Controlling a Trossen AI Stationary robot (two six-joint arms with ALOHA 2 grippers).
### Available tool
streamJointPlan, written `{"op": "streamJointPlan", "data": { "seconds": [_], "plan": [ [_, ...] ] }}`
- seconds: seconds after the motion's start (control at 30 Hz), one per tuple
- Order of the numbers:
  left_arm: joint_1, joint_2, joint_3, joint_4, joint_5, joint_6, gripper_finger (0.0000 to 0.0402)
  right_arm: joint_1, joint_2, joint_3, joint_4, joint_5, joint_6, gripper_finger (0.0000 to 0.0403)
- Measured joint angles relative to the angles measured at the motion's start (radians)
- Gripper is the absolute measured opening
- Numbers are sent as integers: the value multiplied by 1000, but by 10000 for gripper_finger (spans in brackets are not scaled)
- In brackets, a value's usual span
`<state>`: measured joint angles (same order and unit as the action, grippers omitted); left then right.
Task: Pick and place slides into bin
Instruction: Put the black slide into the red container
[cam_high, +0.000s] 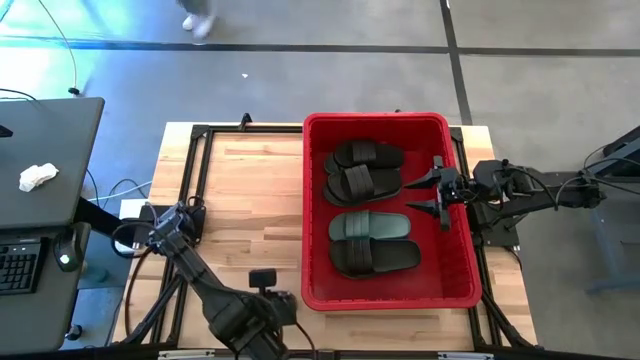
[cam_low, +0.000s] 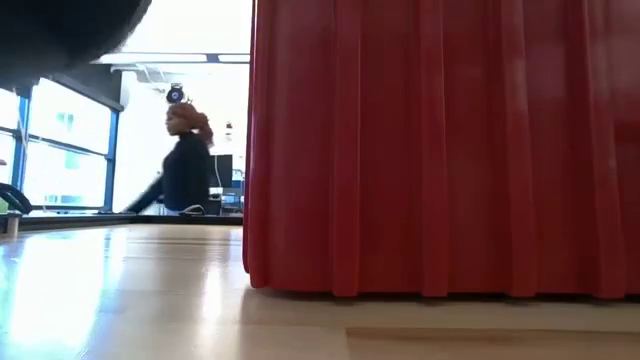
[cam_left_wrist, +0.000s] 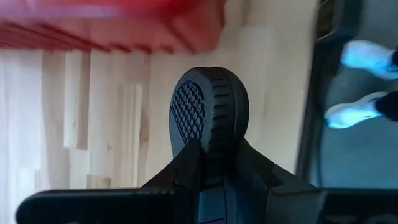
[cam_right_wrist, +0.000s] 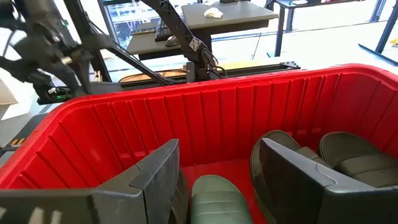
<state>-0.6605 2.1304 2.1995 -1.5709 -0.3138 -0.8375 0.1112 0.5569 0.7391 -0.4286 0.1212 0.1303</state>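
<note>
Slides (cam_high: 366, 214) lie flat inside the red bin (cam_high: 465, 270) on my table (cam_high: 250, 190): four of them, two black toward the far end, then a green one with another black just beside it. My right gripper (cam_high: 441, 190) hangs over the bin's right rim with its fingers partly open and nothing between them. My left gripper (cam_left_wrist: 208, 165) is well above the table's near edge, pinched on a black slide (cam_left_wrist: 208, 106) whose patterned sole stands on edge, heel or toe I cannot tell. A person (cam_low: 185, 165) stands in the room beyond.
</note>
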Motion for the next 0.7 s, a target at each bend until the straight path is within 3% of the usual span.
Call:
{"op": "streamJointPlan", "data": {
  "seconds": [0.2, 0.7],
  "plan": [
    [0, -1, 157, 2, -26, 51, 54, 0, 0, 0, 4, -6, 2, 213],
    [7, -142, 153, 166, 75, 142, 53, 0, 0, 0, 57, -32, 0, 213]
  ]
}}
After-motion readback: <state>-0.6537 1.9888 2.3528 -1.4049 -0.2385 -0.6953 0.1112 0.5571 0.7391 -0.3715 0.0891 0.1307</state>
